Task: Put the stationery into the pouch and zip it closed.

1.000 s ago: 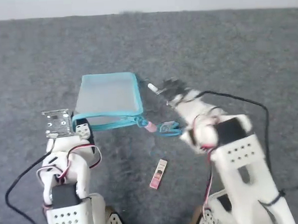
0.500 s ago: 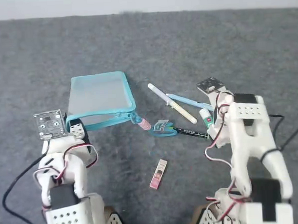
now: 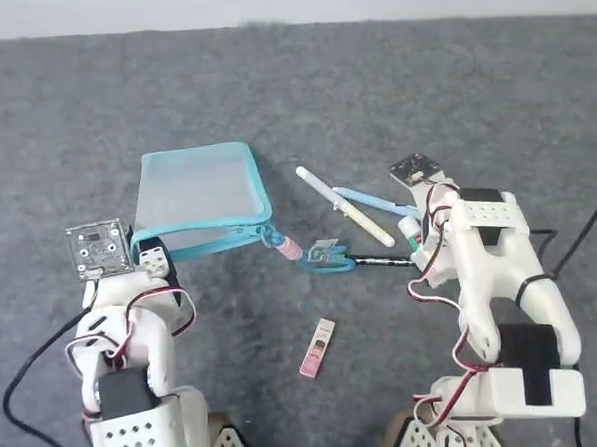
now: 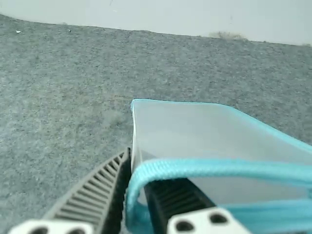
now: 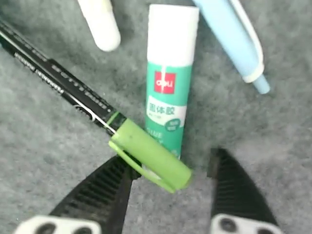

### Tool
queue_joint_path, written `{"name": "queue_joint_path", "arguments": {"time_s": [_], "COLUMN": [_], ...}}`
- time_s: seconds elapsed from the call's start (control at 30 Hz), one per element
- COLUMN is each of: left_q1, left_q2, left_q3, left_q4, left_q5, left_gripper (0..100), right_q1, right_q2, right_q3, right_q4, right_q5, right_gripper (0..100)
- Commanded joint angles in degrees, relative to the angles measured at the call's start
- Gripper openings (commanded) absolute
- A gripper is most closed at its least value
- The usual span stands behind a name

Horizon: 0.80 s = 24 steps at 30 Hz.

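Observation:
The teal-edged translucent pouch (image 3: 199, 194) lies left of centre with its mouth towards the arms. My left gripper (image 4: 137, 197) is shut on the pouch's zipper edge (image 4: 204, 168) at the near left corner (image 3: 155, 253). My right gripper (image 5: 168, 187) stands open just over the green cap (image 5: 152, 162) of a black pen (image 3: 381, 262). A green and white glue stick (image 5: 168, 95) lies beside that pen. A blue pen (image 3: 369, 200) and a white pen (image 3: 340, 203) lie beyond it. A pink eraser (image 3: 318, 347) rests alone nearer the arms.
A pink zipper pull (image 3: 292, 249) and a teal strap with a clip (image 3: 326, 256) trail from the pouch's right corner towards the pens. Grey carpet (image 3: 452, 85) covers the whole table, with open room at the far side.
My right arm has pulled back from beside the pouch's zipper to the right and come down over the black pen and glue stick. The pouch has shifted slightly left.

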Motion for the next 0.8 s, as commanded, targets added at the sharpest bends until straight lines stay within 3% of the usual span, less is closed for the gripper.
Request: {"name": "queue_joint_path", "arguments": {"time_s": [0.0,0.13,0.43,0.63,0.77], "left_q1": [-0.3,-0.3,-0.3,-0.3,-0.4], "left_q2": [-0.4,-0.4,-0.4,-0.4,-0.4], "left_q3": [-0.1,0.0,0.1,0.2,0.2], "left_q4": [-2.1,-2.2,-2.2,-1.9,-1.8], "left_q5": [0.8,0.8,0.8,0.8,0.8], "left_gripper": [1,1,1,1,1], "right_q1": [0.7,-0.3,-11.2,-10.9,-4.1], "right_q2": [-2.9,-8.9,-33.8,-36.7,-31.3], "right_q3": [-1.1,-1.4,-1.6,-1.4,-1.6], "right_q4": [0.7,7.8,25.8,26.9,20.4], "right_q5": [0.1,0.7,0.5,0.8,2.5], "right_gripper": [2.9,2.1,0.9,1.0,0.9]}}
